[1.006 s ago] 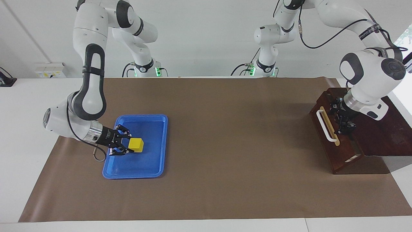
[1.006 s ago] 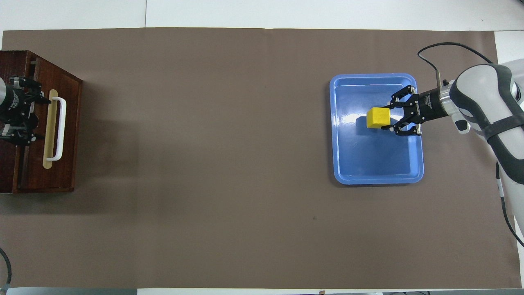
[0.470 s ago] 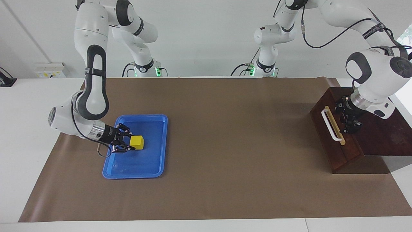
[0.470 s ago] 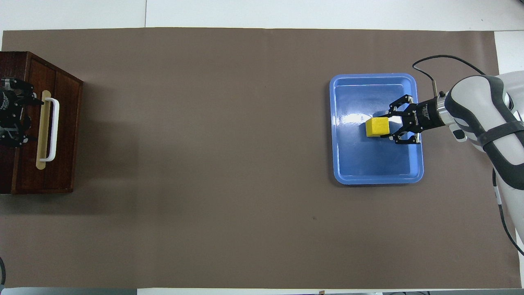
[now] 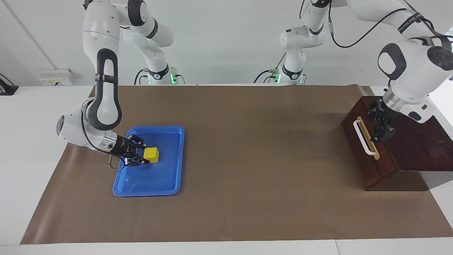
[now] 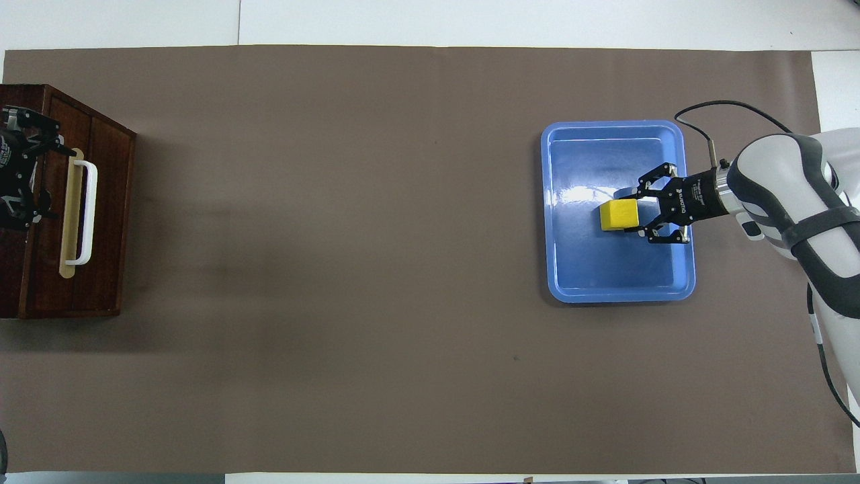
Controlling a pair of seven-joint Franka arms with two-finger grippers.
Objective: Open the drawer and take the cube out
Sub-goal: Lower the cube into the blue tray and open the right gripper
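Note:
The small yellow cube (image 5: 151,154) (image 6: 619,215) sits low inside the blue tray (image 5: 148,193) (image 6: 618,296); I cannot tell whether it touches the tray floor. My right gripper (image 5: 145,156) (image 6: 630,214) is shut on the cube, one finger on each side. At the left arm's end of the table, the dark wooden box's drawer (image 5: 370,156) (image 6: 104,215) is pushed in flush. Its white bar handle (image 5: 364,138) (image 6: 86,212) faces the table's middle. My left gripper (image 5: 379,124) (image 6: 47,180) hangs open over the box's top, close to the handle and holding nothing.
A brown mat (image 5: 254,159) covers the table between tray and box. The wooden box top (image 5: 421,141) extends toward the table's end under the left arm. A cable (image 6: 712,107) loops from the right wrist above the tray's rim.
The drawer, partly out a second ago, has slid in flush. My left gripper has lifted off it to above the box. My right gripper has lowered the cube deeper into the tray.

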